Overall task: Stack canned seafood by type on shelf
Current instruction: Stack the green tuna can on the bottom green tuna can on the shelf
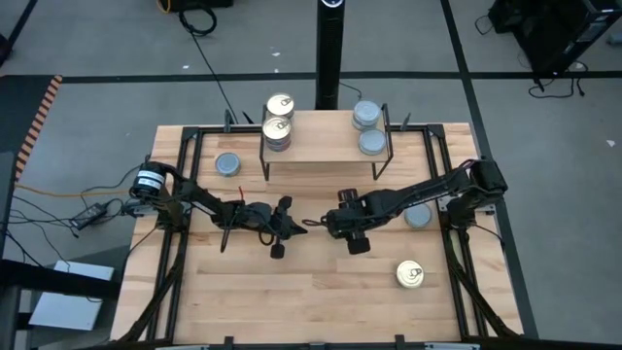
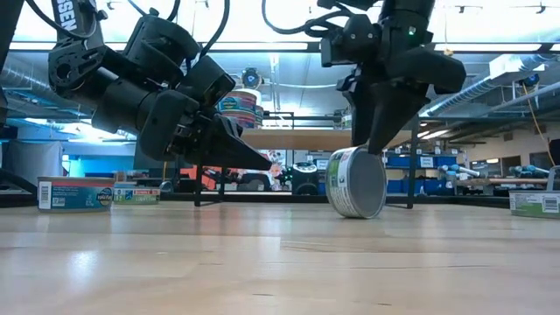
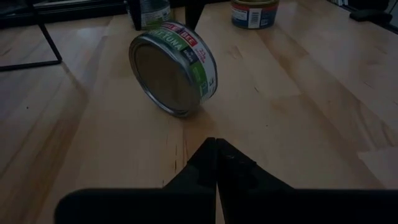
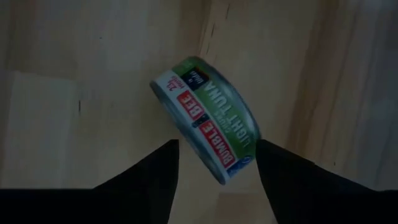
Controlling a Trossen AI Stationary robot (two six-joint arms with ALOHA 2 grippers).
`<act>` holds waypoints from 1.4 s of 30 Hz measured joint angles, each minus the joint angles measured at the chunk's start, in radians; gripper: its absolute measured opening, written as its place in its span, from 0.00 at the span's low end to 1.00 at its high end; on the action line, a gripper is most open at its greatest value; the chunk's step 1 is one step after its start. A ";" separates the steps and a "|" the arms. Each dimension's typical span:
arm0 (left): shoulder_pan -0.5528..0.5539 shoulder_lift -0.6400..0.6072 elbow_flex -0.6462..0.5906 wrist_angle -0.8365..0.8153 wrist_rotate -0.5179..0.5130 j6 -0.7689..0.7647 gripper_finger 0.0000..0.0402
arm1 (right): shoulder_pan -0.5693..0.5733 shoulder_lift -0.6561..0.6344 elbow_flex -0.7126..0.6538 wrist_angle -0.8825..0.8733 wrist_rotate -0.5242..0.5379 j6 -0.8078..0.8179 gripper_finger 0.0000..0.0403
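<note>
Nearest the low camera, a green-labelled tin [image 2: 356,182] stands on its edge on the table [image 2: 280,262], tilted, its flat end facing the left arm. Right gripper [image 4: 217,163] hangs directly over this tin with its fingers [image 4: 155,171] spread wide, one on each side of the rim; whether either pad touches the label I cannot tell, and nothing is grasped. From the right wrist the label reads as light tuna.

Left gripper [image 3: 216,149] points at the tin from close by, fingers clenched together into one wedge, holding nothing, with a bare strip of wood between tip and tin.

From above, both grippers meet near the table's centre, the left [image 1: 282,229] coming from 9 o'clock and the right [image 1: 342,228] from 3 o'clock. The shelf [image 1: 326,144] stands at 12 o'clock. On its 9 o'clock end sit two gold-topped stacks [image 1: 278,121], one behind the other; on its 3 o'clock end sit two grey-topped tins [image 1: 368,128], likewise one behind the other. A grey-topped tin [image 1: 227,164] lies on the table at 10 o'clock, just beside the shelf leg. Another grey tin [image 1: 418,216] lies at 3 o'clock, partly under the right arm. A gold-topped tin [image 1: 409,275] lies flat at 4 o'clock, well apart from the rest
</note>
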 joint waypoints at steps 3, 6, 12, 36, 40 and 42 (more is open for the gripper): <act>0.000 0.000 0.000 -0.001 0.000 0.000 0.01 | 0.000 -0.001 0.000 0.010 0.000 -0.002 0.56; 0.000 0.000 0.000 -0.001 0.000 -0.004 0.01 | 0.000 -0.004 0.000 0.034 0.001 -0.024 0.57; -0.001 0.000 0.000 -0.002 0.000 -0.008 0.01 | -0.006 -0.003 0.000 0.067 0.000 -0.029 0.61; -0.001 0.000 0.000 -0.007 0.000 -0.023 0.01 | -0.074 0.000 -0.001 0.097 -0.141 -0.022 0.63; -0.001 0.000 0.000 -0.007 0.000 -0.023 0.01 | -0.074 0.000 -0.004 0.099 -0.141 -0.026 0.62; -0.001 0.000 0.000 -0.007 0.000 -0.024 0.01 | -0.074 0.000 -0.009 0.099 -0.141 -0.027 0.62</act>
